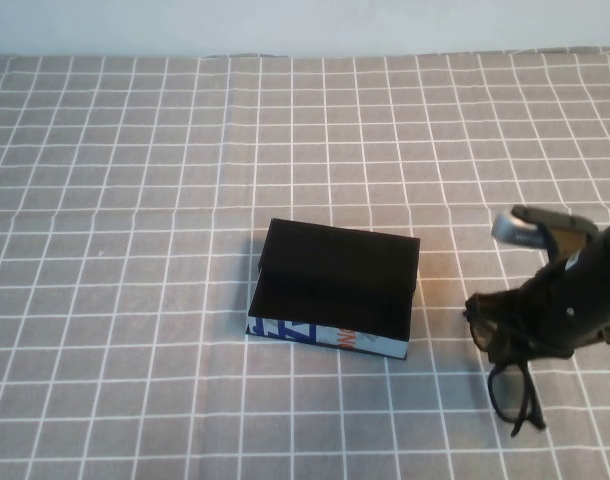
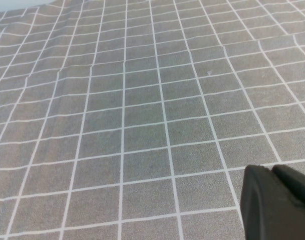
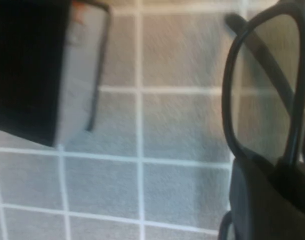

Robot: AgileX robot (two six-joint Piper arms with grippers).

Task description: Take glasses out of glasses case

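Note:
The glasses case (image 1: 335, 288) lies open in the middle of the table, its black lining up and its flap lid laid back, with blue and orange print on its near side. It looks empty. My right gripper (image 1: 510, 335) is to the right of the case, low over the cloth, and is shut on the black glasses (image 1: 510, 385), which hang below it. In the right wrist view the glasses (image 3: 262, 100) sit in the gripper (image 3: 287, 175), apart from the case (image 3: 77, 75). My left gripper (image 2: 273, 172) is shut and empty over bare cloth, outside the high view.
A grey tablecloth with a white grid (image 1: 135, 250) covers the whole table, wrinkled in places. A pale wall runs along the far edge (image 1: 305, 25). My right arm (image 1: 575, 290) comes in from the right side.

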